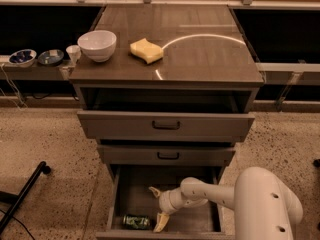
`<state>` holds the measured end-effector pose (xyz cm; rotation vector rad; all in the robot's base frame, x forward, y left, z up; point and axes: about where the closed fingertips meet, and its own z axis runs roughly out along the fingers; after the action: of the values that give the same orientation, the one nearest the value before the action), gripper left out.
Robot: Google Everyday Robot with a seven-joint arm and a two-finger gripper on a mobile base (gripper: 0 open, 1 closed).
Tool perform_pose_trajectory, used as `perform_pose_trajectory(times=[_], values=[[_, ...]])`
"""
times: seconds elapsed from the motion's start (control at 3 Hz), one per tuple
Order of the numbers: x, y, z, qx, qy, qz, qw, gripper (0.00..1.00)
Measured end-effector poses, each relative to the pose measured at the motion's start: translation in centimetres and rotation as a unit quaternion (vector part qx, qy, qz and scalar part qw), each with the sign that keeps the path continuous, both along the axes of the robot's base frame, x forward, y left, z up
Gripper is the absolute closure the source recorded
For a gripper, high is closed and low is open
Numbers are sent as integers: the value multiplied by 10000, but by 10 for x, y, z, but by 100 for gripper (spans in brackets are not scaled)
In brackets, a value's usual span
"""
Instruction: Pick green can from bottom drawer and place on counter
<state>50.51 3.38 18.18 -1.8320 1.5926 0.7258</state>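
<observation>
The green can (136, 222) lies on its side on the floor of the open bottom drawer (131, 196), near its front left corner. My gripper (156, 209) is inside that drawer, just right of the can and a little above it, with its two pale fingers spread apart and nothing between them. One fingertip (160, 223) is close to the can's right end. The white arm (260, 199) reaches in from the lower right. The counter (200, 54) is the glossy dark brown cabinet top above, with a curved light reflection.
A white bowl (97, 45) and a yellow sponge (146, 51) sit on the counter's left half. The two upper drawers (166, 125) stand partly pulled out above the bottom one. Small dishes (36, 57) rest on a low shelf at left. A black pole (22, 198) lies on the speckled floor.
</observation>
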Motion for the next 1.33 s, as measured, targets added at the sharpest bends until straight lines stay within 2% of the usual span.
perform_pose_trajectory(times=[0.33, 0.67, 1.0, 1.33], values=[[-5, 0, -8, -59, 129, -153, 9998, 0], [-9, 0, -11, -105, 162, -391, 9990, 27], [-13, -2, -13, -112, 193, -477, 9986, 36], [-13, -2, -8, -112, 193, -477, 9986, 37]])
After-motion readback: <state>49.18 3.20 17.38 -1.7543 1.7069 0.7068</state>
